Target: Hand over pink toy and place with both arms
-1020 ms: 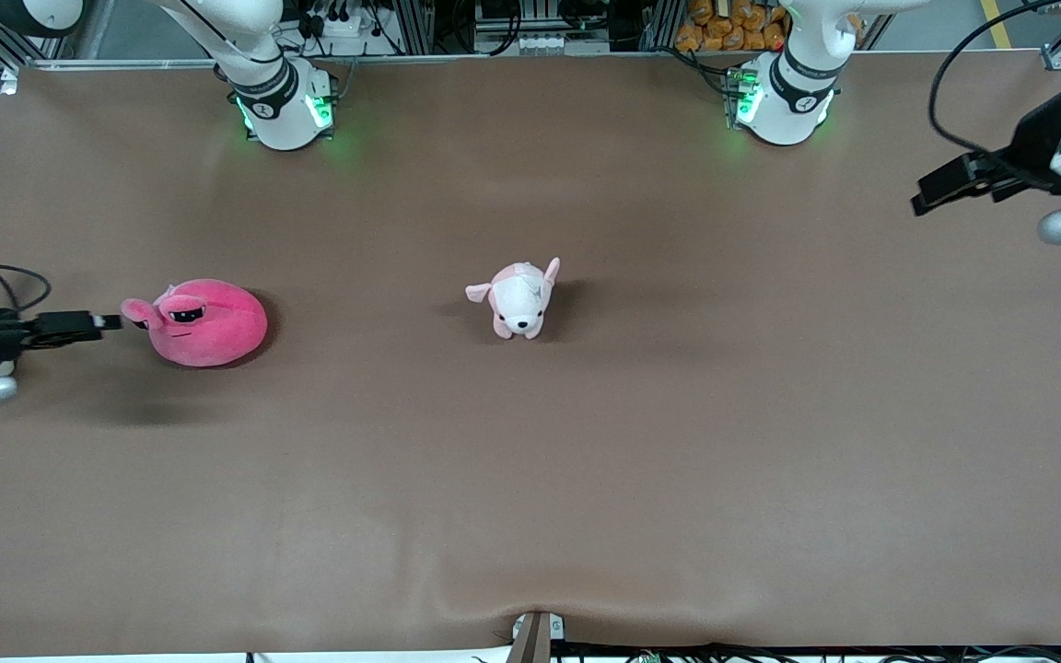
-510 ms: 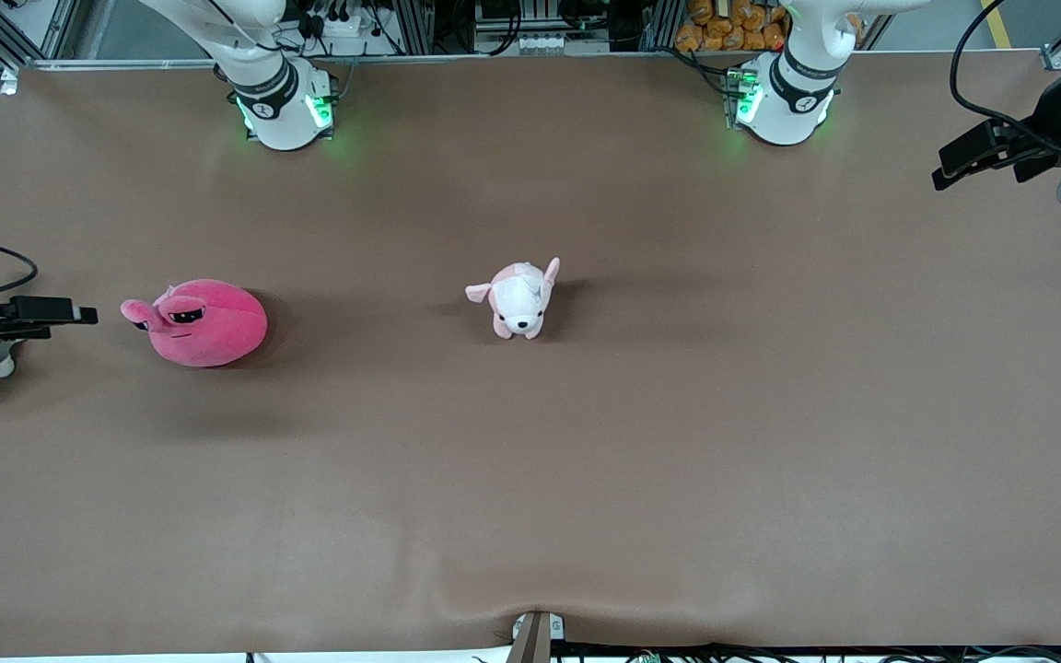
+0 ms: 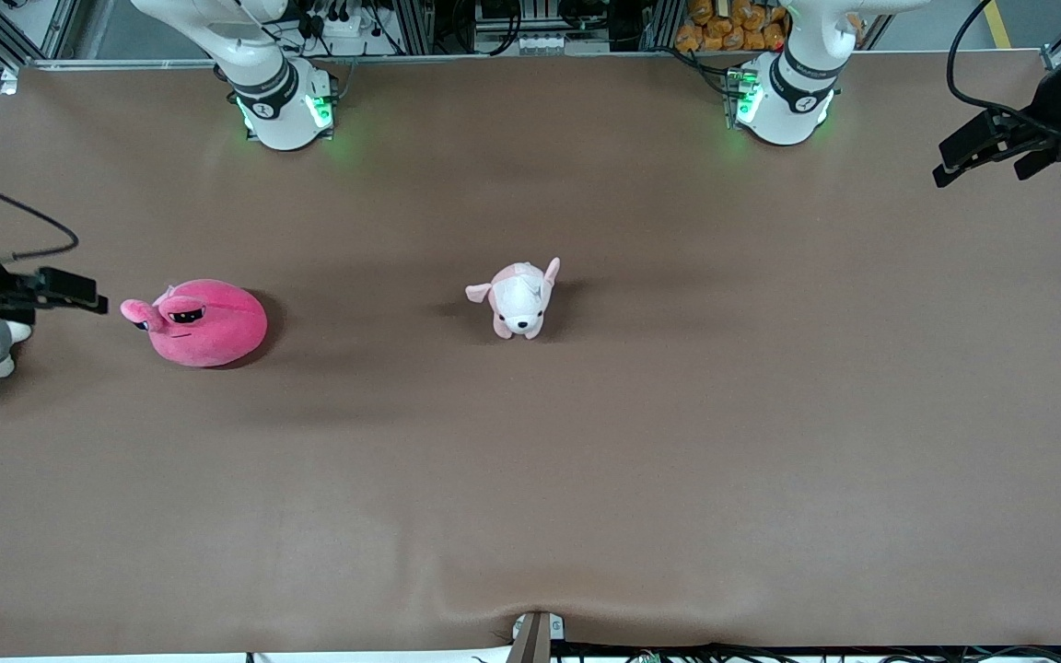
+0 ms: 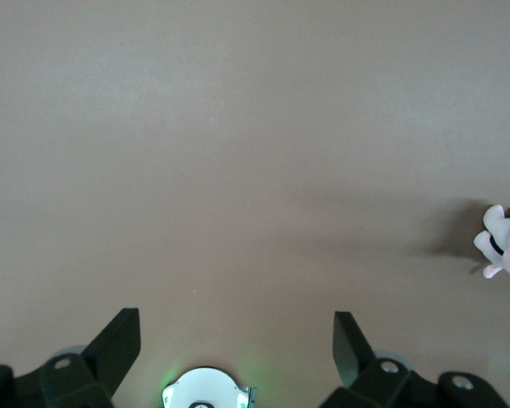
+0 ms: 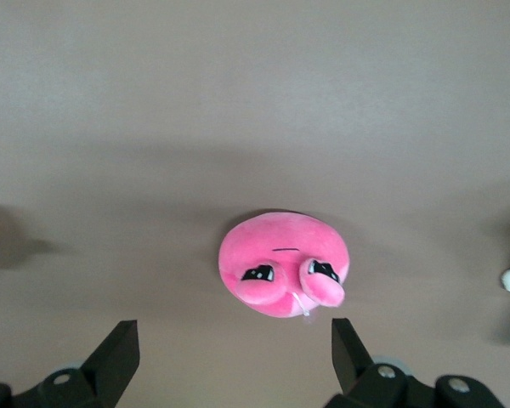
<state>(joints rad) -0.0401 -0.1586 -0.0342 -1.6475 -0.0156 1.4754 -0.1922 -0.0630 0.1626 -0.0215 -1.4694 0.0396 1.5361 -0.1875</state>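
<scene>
The pink toy, a round hot-pink plush with half-lidded black eyes, lies on the brown table toward the right arm's end. Its snout points at my right gripper. That gripper hovers open well clear of the snout, high over the table's end, touching nothing. In the right wrist view the pink toy lies ahead of the right gripper, outside its spread fingers. My left gripper hangs open and empty over the table's left-arm end. The left wrist view shows bare table and a white arm base between the fingers of the left gripper.
A small pale pink-and-white puppy plush stands near the table's middle; the puppy plush also shows at the edge of the left wrist view. Both arm bases stand along the table's edge farthest from the front camera.
My right gripper has drawn back from the pink toy's snout and risen a long way. My left gripper has pulled away toward its end of the table. The toys have not moved.
</scene>
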